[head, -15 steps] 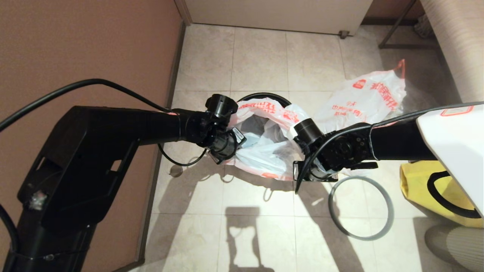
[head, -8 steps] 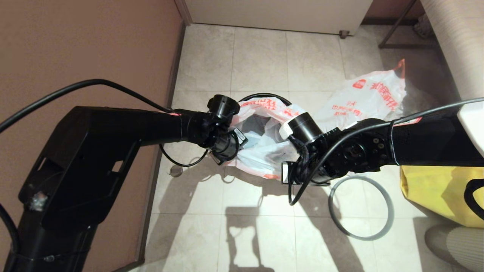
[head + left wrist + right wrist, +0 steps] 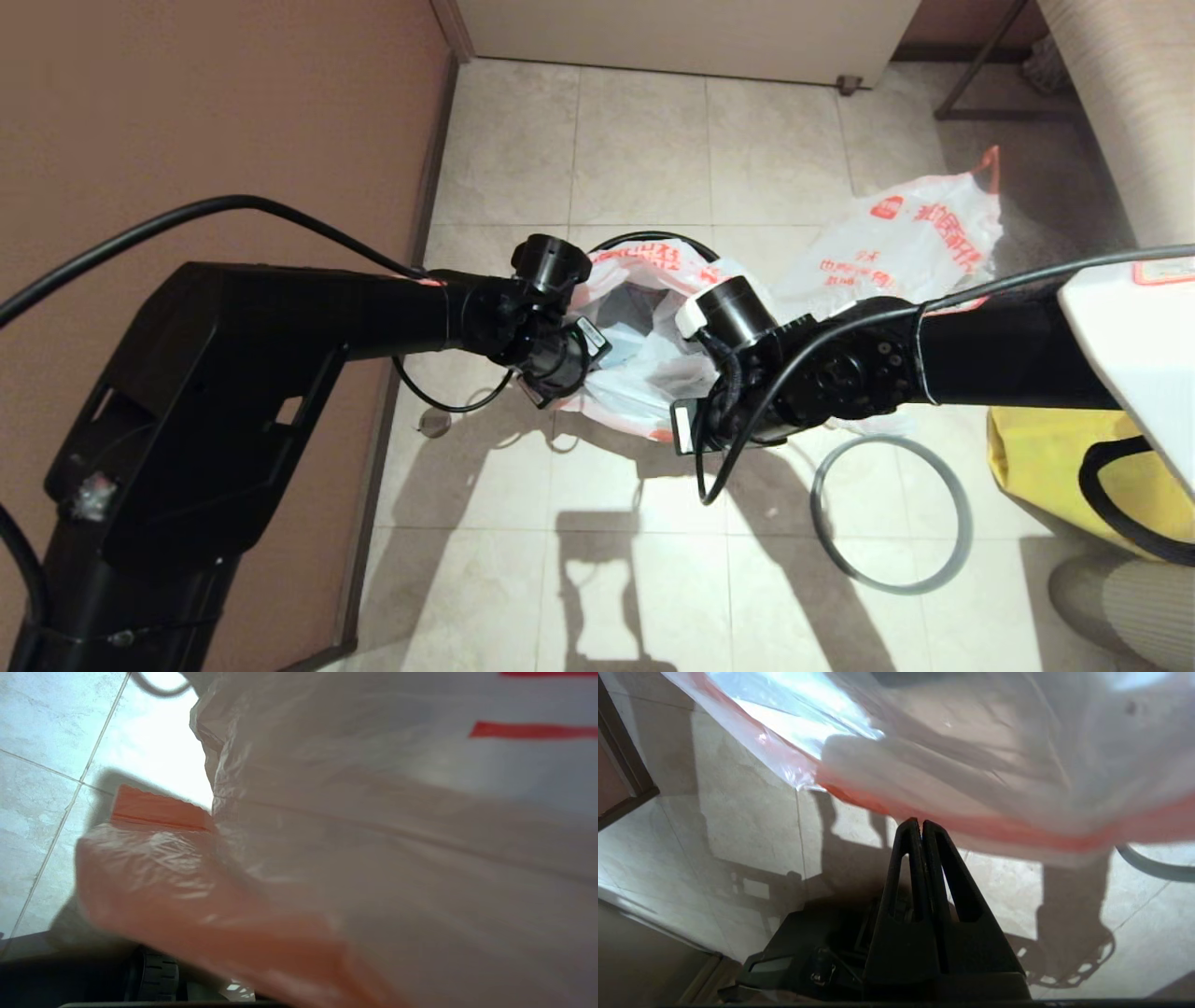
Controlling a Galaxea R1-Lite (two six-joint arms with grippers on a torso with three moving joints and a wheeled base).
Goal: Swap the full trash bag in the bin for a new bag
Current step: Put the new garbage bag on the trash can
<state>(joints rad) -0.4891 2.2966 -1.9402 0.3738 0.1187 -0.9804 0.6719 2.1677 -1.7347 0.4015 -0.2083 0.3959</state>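
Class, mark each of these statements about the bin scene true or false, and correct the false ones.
1. The grey ring lies on the floor, off the bin. True.
2. The right gripper is wide open. False: it is shut on the new bag's red edge.
3. The full trash bag lies on the floor beyond the bin. True.
4. The yellow bag is on the robot's left. False: its right.

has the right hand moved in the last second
Yes. In the head view the right hand has shifted toward the robot's left, away from the grey ring on the floor, along the near edge of the bag.
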